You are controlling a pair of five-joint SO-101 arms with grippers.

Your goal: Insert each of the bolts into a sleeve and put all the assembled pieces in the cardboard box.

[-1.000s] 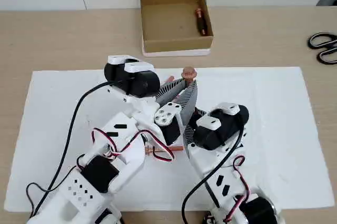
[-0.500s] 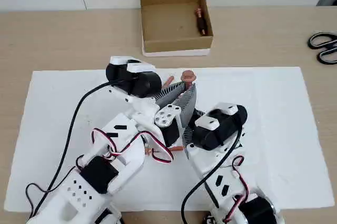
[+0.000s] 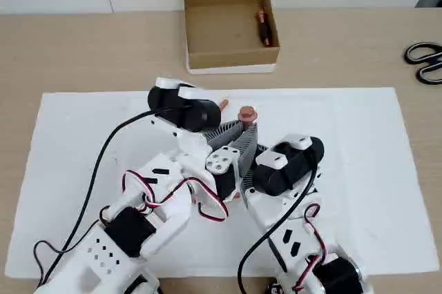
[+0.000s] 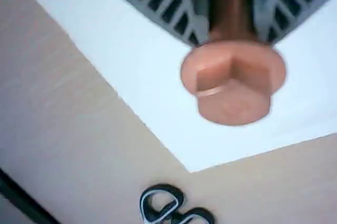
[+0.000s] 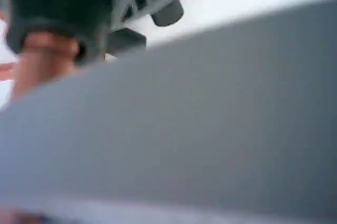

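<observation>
Maybe the bolt [image 4: 231, 82] slips out and drops, because the left claw [image 4: 231, 32] is shut tight on only its round stem, and the six-sided head pokes out past the tips. It looks hard, smooth and copper-colored; the gray fingers [image 4: 158, 0] are ribbed and bendy-looking. The cardboard box [image 3: 231, 56] waits well beyond the claw.

The left tool [image 3: 236, 127] and right tool [image 3: 248, 132] meet at a bolt [image 3: 246, 112] over the white sheet [image 3: 345, 149].

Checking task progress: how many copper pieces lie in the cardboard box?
1: a copper piece lying against the right wall of the cardboard box. Its near wall could hide another.
</observation>
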